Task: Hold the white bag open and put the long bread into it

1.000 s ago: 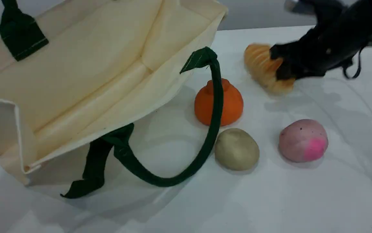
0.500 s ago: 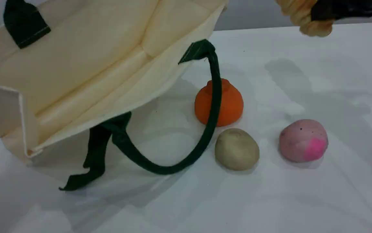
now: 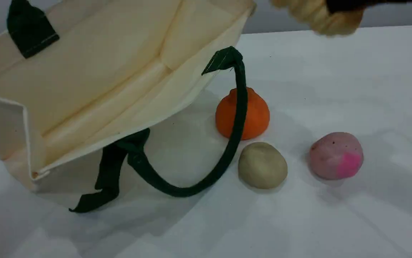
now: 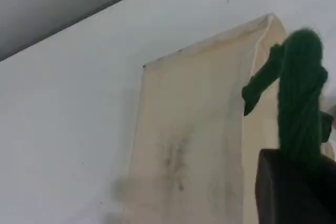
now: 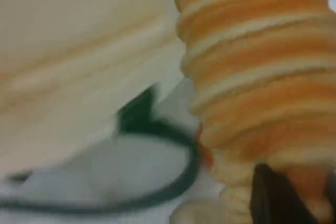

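Black right claw (image 3: 345, 5) grips the bread (image 3: 317, 18), aloft at the scene's top edge, right of the bag (image 3: 95, 75). Left claw (image 4: 294, 182) is clenched on the bag's green handle (image 4: 300, 98), mouth gaping above the table (image 3: 335, 215).

An orange fruit (image 3: 250, 114), a beige lump (image 3: 262, 165) at its 6 o'clock and a pink ball (image 3: 336, 154) at 4 o'clock are seen on a white desk (image 3: 353, 89).
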Controlling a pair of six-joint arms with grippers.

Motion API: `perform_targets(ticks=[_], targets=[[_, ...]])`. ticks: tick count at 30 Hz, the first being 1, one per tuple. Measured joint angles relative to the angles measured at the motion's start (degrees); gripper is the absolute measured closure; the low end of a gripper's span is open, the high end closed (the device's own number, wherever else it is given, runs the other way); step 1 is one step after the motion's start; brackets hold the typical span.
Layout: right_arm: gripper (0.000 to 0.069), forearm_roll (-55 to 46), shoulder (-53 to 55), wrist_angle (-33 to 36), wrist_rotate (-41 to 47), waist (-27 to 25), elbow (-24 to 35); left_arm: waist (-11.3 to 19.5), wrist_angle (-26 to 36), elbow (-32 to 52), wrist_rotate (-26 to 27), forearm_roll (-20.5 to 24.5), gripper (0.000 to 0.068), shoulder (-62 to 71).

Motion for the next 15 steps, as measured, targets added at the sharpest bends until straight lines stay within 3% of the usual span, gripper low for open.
perform_targets(ticks=[3, 8, 15], targets=[[0.0598, -4.5, 0.0, 5.2, 6.7, 0.0, 0.0, 0.0, -0.7, 0.0, 0.9, 0.0, 0.0585, 1.0], [0.0601, -4.0, 0.1, 12.6, 9.5, 3.4, 0.0, 0.0, -0.8, 0.0, 2.2, -2.9, 0.0585, 2.5], [0.0601, -2.6, 0.1, 7.8, 9.9, 11.4, -0.1, -0.1, -1.1, 0.0, 3.4, -6.9, 0.0585, 2.5]])
